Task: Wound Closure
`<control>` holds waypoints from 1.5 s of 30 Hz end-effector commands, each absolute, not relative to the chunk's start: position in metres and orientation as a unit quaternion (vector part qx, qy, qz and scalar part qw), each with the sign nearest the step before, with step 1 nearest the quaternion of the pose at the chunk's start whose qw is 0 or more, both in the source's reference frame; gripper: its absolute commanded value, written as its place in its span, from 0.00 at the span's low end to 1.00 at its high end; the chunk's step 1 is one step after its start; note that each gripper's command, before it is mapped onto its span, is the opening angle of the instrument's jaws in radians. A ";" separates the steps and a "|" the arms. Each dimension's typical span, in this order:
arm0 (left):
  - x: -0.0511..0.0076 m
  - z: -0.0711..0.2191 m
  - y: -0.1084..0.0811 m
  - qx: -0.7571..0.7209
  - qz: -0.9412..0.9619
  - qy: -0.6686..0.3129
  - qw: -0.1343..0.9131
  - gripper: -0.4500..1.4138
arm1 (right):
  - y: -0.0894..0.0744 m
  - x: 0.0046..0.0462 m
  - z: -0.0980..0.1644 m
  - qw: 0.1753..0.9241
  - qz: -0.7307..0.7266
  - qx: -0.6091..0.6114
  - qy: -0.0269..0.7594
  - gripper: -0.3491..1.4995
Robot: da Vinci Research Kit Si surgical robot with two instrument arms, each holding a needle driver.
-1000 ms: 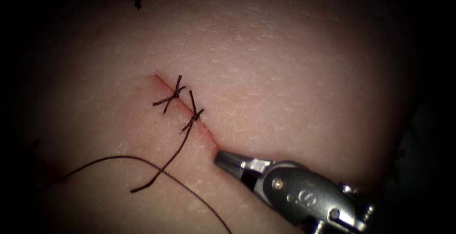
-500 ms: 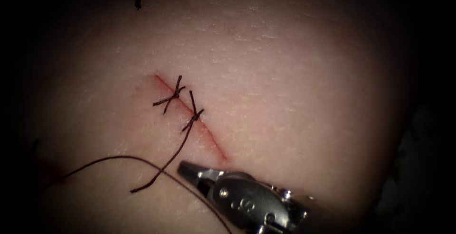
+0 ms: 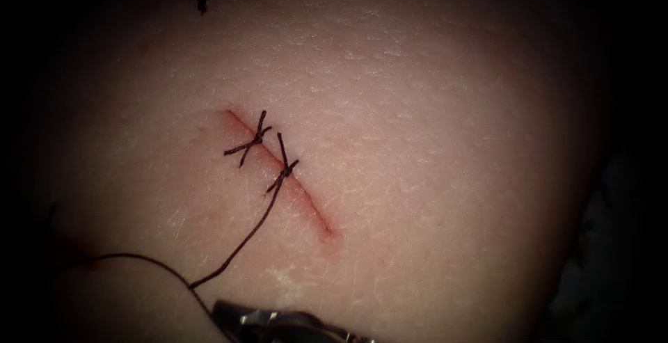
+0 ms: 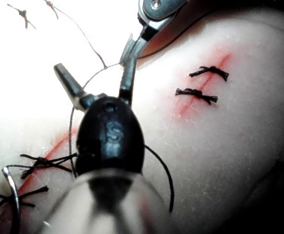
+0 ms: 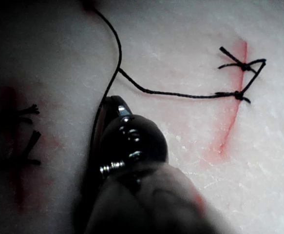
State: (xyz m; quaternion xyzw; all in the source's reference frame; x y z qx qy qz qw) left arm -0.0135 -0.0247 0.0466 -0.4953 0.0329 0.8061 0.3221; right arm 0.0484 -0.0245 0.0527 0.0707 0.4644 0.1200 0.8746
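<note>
We see a soft pool of light above the right tool (image 3: 231,312); darkness rings it, deepest rightward.

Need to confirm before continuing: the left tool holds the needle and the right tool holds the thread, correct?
No: the left tool holds nothing, jaws open, per the left wrist view; the needle lies apart on the tissue. The right tool holds nothing either; the thread runs past its tip.

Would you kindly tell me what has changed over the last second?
The right arm's tool moved left and down past the cut's end; the thread loop shifted to meet its tip. Both knots and the tissue stayed. The left tool, fingers open, holds nothing; the needle lies on the tissue.
</note>
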 end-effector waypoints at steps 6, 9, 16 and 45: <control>-0.0140 0.049 -0.025 -0.480 0.810 0.042 0.334 0.69 | -0.027 0.0513 0.051 0.866 0.110 0.083 0.481 0.00; -0.0140 0.050 -0.024 -0.469 0.813 0.052 0.339 0.76 | -0.027 0.0516 0.052 0.865 0.104 0.084 0.484 0.00; -0.0157 0.054 -0.023 -0.457 0.815 0.077 0.348 0.71 | -0.027 0.0504 0.052 0.866 0.103 0.084 0.483 0.00; -0.0233 0.063 -0.026 -0.351 0.869 -0.060 0.343 0.64 | -0.028 0.0496 0.051 0.866 0.102 0.083 0.483 0.00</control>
